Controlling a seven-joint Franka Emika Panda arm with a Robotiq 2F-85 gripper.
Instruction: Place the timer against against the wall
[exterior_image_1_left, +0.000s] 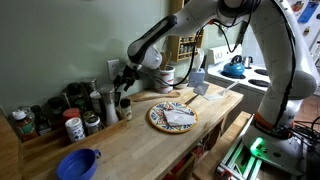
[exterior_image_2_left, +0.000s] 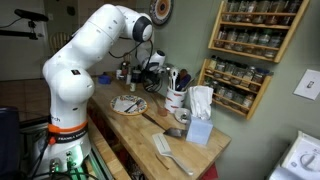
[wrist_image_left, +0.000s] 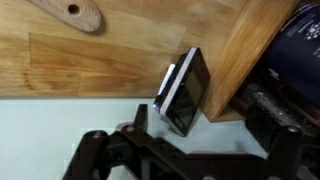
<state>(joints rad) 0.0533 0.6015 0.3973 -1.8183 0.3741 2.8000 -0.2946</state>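
The timer (wrist_image_left: 185, 92) is small and dark with a pale edge. In the wrist view it stands on the wooden counter (wrist_image_left: 110, 60), resting against the pale green wall (wrist_image_left: 50, 125) beside a wooden block (wrist_image_left: 235, 50). My gripper (wrist_image_left: 190, 150) is open, its dark fingers spread wide on either side, apart from the timer. In both exterior views the gripper (exterior_image_1_left: 125, 80) (exterior_image_2_left: 141, 72) is at the back of the counter close to the wall (exterior_image_1_left: 60, 40), among bottles. The timer is hidden there.
Spice jars and bottles (exterior_image_1_left: 75, 125) line the wall. A plate with a cloth (exterior_image_1_left: 172, 117) and a blue bowl (exterior_image_1_left: 78, 163) sit on the counter. A wooden spoon (wrist_image_left: 75, 14) lies nearby. A spice rack (exterior_image_2_left: 250, 40), utensil holder (exterior_image_2_left: 176, 97) and tissue box (exterior_image_2_left: 200, 128) stand further along.
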